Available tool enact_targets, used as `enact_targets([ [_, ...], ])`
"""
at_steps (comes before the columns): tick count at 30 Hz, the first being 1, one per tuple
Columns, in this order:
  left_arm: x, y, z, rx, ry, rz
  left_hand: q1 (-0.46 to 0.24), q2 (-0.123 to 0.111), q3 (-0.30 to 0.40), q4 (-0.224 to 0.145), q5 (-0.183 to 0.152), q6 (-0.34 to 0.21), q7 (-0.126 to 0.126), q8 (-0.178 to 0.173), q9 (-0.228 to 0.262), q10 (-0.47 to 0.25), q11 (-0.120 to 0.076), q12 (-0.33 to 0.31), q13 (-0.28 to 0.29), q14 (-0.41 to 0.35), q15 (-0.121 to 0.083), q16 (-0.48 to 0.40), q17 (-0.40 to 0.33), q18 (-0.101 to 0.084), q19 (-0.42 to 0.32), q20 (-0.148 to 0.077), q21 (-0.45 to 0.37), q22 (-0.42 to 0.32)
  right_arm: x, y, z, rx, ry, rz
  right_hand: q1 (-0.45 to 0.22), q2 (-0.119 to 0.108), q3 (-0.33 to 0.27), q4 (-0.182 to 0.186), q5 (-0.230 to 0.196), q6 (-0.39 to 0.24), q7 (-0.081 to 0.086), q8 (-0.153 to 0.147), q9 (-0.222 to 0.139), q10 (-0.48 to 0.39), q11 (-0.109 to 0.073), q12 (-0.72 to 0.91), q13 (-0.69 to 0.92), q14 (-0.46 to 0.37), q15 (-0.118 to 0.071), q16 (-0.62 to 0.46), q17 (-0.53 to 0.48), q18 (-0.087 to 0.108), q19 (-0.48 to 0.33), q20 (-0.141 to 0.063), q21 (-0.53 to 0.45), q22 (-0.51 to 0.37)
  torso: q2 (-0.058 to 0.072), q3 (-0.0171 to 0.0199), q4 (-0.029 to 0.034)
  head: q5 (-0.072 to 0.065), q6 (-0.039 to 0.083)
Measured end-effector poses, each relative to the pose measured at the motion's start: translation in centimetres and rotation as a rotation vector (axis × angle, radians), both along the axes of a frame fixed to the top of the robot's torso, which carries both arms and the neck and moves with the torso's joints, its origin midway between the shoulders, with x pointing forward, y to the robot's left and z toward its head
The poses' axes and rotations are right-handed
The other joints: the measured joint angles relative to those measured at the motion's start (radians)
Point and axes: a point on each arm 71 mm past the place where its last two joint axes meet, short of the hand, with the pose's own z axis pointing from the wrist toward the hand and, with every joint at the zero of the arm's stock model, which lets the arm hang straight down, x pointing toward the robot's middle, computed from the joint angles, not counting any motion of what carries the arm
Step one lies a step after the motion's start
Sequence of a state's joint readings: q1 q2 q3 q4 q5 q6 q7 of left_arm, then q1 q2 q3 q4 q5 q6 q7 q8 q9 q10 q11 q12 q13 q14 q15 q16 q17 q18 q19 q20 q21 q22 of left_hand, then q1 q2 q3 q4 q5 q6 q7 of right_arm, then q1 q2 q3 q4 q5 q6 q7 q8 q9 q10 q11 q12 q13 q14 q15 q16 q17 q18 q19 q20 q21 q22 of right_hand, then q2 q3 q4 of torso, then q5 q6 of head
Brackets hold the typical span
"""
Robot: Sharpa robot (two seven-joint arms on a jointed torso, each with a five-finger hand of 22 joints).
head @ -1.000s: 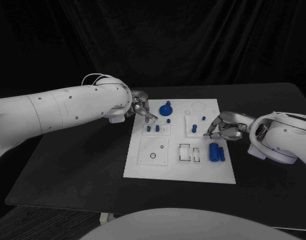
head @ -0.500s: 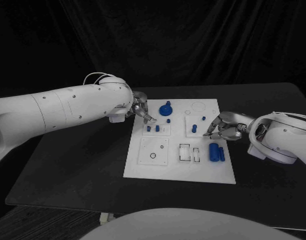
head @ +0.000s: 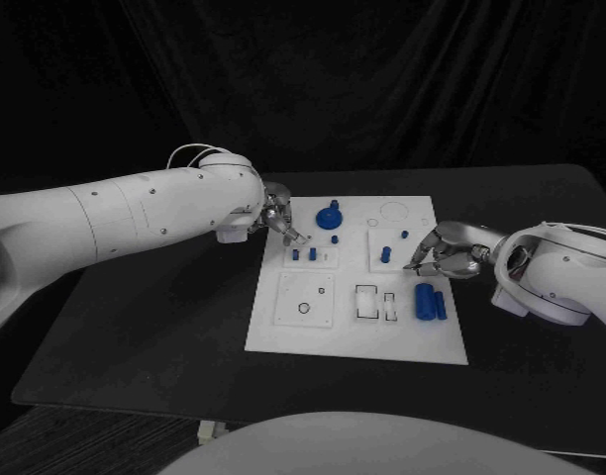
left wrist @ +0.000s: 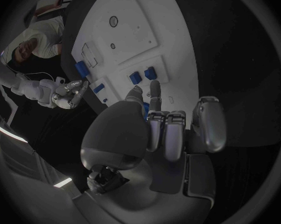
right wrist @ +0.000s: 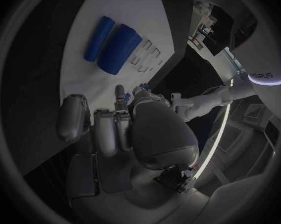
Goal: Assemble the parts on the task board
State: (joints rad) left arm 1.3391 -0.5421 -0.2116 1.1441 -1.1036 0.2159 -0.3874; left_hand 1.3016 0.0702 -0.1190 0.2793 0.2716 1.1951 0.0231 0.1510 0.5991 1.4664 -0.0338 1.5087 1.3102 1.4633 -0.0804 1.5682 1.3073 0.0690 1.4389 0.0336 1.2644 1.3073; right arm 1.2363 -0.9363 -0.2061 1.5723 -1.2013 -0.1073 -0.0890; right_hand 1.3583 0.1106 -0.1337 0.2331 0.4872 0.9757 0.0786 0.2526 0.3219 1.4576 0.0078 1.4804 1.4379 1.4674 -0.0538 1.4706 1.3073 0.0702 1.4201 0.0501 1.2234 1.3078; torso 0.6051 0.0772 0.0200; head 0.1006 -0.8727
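Left hand hovering over the pegs at the board far-left panel, fingers pinched, contents impossible to tell; right hand curled beside a peg, grasp unclear. Advising: lowering straight, aligning before pressing, keeping clear of the cylinders

Dim overall, backdrop near black. Task board is brightest spot, evenly lit, no hard shadows. Soft sheen on left hand & right hand. Wrist views: heavy fisheye bend, dark vignette at rim. Head view slightly grainy.
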Motion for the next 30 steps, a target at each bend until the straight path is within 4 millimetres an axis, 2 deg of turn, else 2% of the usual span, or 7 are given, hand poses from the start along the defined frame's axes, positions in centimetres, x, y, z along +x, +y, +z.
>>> enact_targets([
  [3,-0.1,0.0,-0.2,0.0,0.004,0.0,-0.012,0.0,-0.003,0.005,-0.05,0.0,0.0,0.0,0.009,0.0,0.0,0.0,-0.001,0.0,0.0,0.0,0.0,0.0,0.0,0.0,0.0,0.0,0.0,0.0,0.0,0.0,0.0,0.001,0.0,0.0,0.0,0.0,0.0,0.0,0.0,0.0,0.0,0.0,0.0,0.0,0.0,0.0,0.0,-0.004,0.0,0.0,0.0,0.0,0.0,0.0,0.0,0.0,0.0,0.0,0.0],
  [6,-0.1,0.1,-0.5,0.001,0.008,0.002,-0.026,0.001,-0.003,0.005,-0.079,-0.004,0.004,0.0,0.015,0.0,0.0,0.0,-0.002,0.0,0.0,0.0,0.0,0.0,0.0,0.0,0.0,0.0,0.0,0.0,0.0,0.0,0.0,0.001,0.0,0.0,0.0,0.0,0.0,0.0,0.0,0.0,0.0,0.0,0.0,0.001,0.0,0.0,0.0,-0.004,0.0,0.0,0.0,0.0,0.0,0.0,0.0,0.0,0.0,-0.002,0.0],
  [12,-0.1,-0.1,-0.7,0.002,0.01,0.002,-0.034,0.007,-0.003,0.005,-0.103,-0.004,0.004,0.0,0.021,0.0,0.0,0.0,-0.002,0.0,0.0,0.0,0.0,0.0,0.0,0.0,-0.006,0.0,0.0,0.0,0.0,0.0,0.001,0.001,0.0,0.0,0.0,0.0,0.0,0.0,0.0,0.0,0.0,-0.001,0.002,0.003,0.0,0.001,0.0,-0.004,0.0,0.0,0.0,0.0,0.0,0.0,0.0,-0.0001,0.0,0.0,0.0],
  [19,-0.1,-0.2,-0.8,0.006,0.016,0.001,-0.034,0.007,-0.003,0.005,-0.103,-0.007,0.007,0.0,0.022,0.0,0.0,-0.007,0.0,0.0,0.0,0.0,0.0,0.0,0.0,0.0,-0.013,0.0,0.0,0.1,0.0,0.0,0.002,0.003,0.0,0.0,0.0,0.0,0.0,0.0,0.0,0.0,0.0,0.003,-0.001,-0.002,0.0,-0.001,-0.003,-0.004,0.0,0.0,0.0,0.0,0.0,0.0,0.0,-0.0001,-0.0002,-0.005,0.0],
  [24,-0.1,-0.3,-1.0,0.009,0.02,0.0,-0.034,0.007,-0.003,0.005,-0.101,-0.01,0.01,0.0,0.024,0.0,0.0,-0.007,0.0,0.0,0.0,0.0,0.0,0.0,0.0,0.0,-0.013,0.0,0.0,0.1,0.0,-0.001,0.002,0.003,0.0,0.0,0.0,0.0,0.0,0.0,0.0,0.0,0.0,0.004,0.0,-0.002,0.0,-0.001,-0.003,-0.004,0.0,0.0,0.0,0.0,0.0,0.0,0.0,-0.0001,-0.0004,-0.004,0.0],
  [30,-0.2,-0.5,-1.2,0.013,0.029,-0.005,-0.03,0.003,0.008,-0.001,-0.034,-0.015,0.007,0.0,0.034,0.0,0.0,-0.007,0.001,0.0,0.0,0.0,0.0,0.0,0.0,0.0,-0.012,0.0,0.0,0.1,0.0,-0.001,0.004,0.004,0.0,0.0,0.0,0.0,0.0,0.0,0.0,0.0,0.0,0.004,0.0,-0.002,0.0,-0.001,-0.003,-0.004,0.0,0.0,0.0,0.0,0.0,0.0,0.0,0.0001,-0.0004,-0.006,0.0],
])
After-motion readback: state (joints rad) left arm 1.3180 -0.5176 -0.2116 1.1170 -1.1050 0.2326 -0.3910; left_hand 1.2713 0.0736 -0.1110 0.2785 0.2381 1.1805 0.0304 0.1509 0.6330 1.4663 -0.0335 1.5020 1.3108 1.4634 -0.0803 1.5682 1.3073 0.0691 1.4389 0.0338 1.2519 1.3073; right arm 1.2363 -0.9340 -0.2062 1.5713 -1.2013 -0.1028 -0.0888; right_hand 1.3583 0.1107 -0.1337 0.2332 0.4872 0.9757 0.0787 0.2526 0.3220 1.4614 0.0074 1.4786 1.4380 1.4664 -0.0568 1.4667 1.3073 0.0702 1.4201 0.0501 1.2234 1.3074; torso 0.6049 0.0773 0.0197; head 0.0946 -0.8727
